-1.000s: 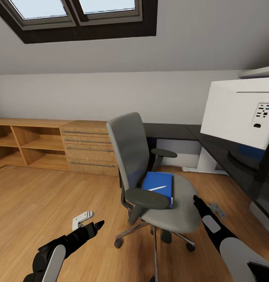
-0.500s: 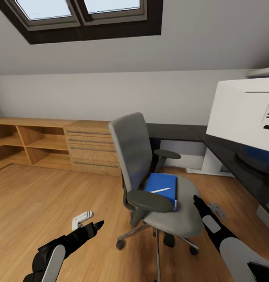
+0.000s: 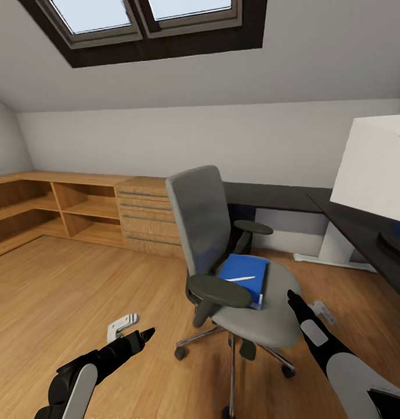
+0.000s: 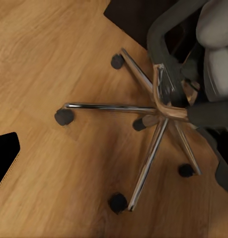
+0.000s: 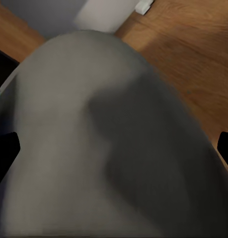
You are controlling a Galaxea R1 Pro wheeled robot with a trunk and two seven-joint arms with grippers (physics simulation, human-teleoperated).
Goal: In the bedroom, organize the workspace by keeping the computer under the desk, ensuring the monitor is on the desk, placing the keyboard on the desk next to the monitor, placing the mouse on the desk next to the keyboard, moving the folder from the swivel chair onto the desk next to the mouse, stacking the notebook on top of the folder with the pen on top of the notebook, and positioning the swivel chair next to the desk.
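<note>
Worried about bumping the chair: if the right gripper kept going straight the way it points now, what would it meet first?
Most likely the grey seat cushion of the swivel chair, which looms straight ahead in the right wrist view. In the head view the right gripper sits beside the seat's edge; exact depth is unclear.

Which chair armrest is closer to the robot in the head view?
The armrest in front of the blue folder, between the two tools. The other armrest sits further back, toward the desk, behind the folder.
</note>
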